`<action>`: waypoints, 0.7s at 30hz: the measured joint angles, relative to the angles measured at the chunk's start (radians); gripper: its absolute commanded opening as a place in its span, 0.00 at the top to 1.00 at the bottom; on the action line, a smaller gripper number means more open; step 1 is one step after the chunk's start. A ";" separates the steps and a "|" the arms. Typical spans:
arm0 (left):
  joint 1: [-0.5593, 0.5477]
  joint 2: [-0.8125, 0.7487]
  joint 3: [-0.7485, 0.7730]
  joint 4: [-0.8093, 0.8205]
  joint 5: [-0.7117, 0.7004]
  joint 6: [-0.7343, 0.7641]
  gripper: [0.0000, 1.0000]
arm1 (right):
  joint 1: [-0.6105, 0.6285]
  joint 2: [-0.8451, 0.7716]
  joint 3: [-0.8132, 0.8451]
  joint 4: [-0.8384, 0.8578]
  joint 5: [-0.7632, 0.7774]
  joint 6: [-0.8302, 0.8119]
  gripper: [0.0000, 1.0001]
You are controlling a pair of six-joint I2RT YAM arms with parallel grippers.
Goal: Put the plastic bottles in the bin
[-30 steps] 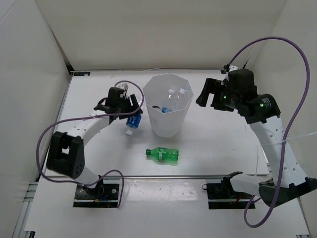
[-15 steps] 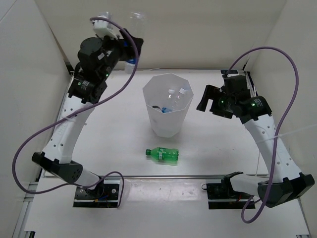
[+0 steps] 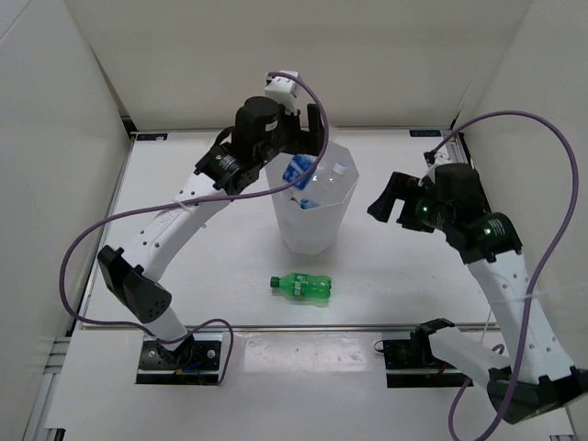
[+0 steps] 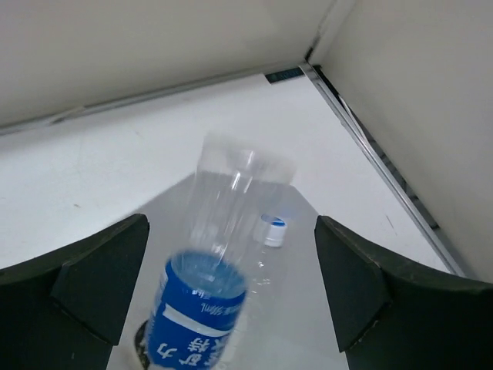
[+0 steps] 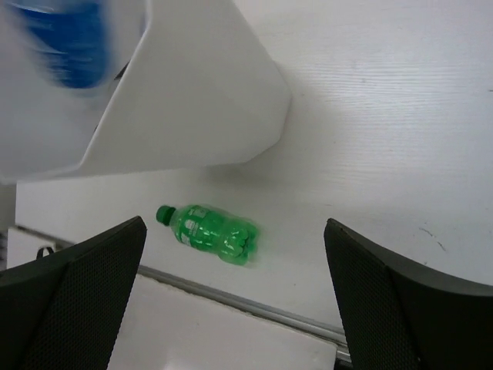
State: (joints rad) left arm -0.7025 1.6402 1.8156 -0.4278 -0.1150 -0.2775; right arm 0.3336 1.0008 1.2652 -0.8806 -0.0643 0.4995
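Note:
My left gripper hangs open over the rim of the white bin. A clear bottle with a blue label is loose between its spread fingers, cap end down, dropping into the bin. In the left wrist view this bottle touches neither finger, and another white-capped bottle lies deeper inside. The green soda bottle lies on its side in front of the bin. My right gripper is open and empty to the right of the bin, looking down at the green bottle.
White walls close in the table on the left, back and right. A metal rail runs along the near edge in front of the arm bases. Purple cables loop from both arms.
The left arm swung from high at the back left to above the bin and opened, letting go of the blue-labelled bottle. The right gripper drifted slightly nearer and lower.

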 measured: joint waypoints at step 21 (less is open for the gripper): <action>0.303 -0.628 -0.614 -0.096 -0.354 -0.037 0.00 | 0.530 -0.218 -0.493 0.426 -0.161 -0.680 0.00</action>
State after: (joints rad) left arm -0.4000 1.0122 1.2018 -0.5236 -0.4694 -0.3145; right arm 0.8635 0.7826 0.7723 -0.4541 -0.2253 -0.1806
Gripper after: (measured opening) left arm 0.998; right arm 0.998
